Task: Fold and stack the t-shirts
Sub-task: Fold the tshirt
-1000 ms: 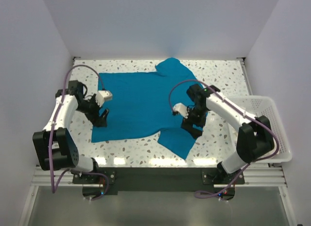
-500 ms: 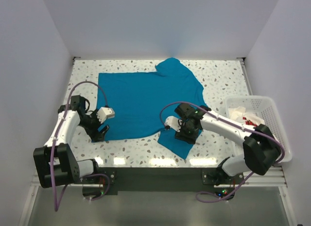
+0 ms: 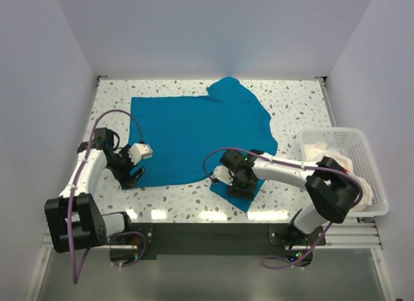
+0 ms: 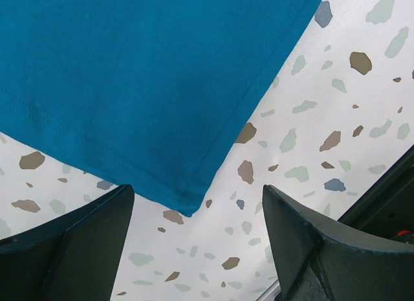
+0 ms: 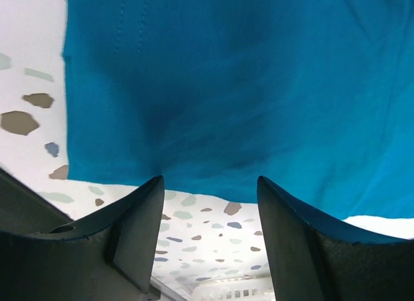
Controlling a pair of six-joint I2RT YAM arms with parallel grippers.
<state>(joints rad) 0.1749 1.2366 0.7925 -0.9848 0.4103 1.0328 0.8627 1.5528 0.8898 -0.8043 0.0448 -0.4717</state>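
On the speckled terrazzo table (image 3: 297, 100), the plain teal-blue short-sleeved cloth t-shirt (image 3: 187, 129) lies spread flat, hem towards the left arm, probably so its edges can be reached for the first fold. The left gripper (image 4: 194, 204) hangs just over the near hem corner (image 4: 184, 196) with its fingers wide apart and nothing between them, apparently lined up to pinch it. The right gripper (image 5: 210, 184) sits low over the near sleeve (image 3: 248, 200), its jaws parted too, with the cloth under them and not pinched. Off to the right stands a white plastic mesh basket (image 3: 372, 207) holding a bundled white cloth (image 3: 318, 149), likely a shirt waiting its turn. Count: one teal shirt, one white bundle, one basket, two grippers.
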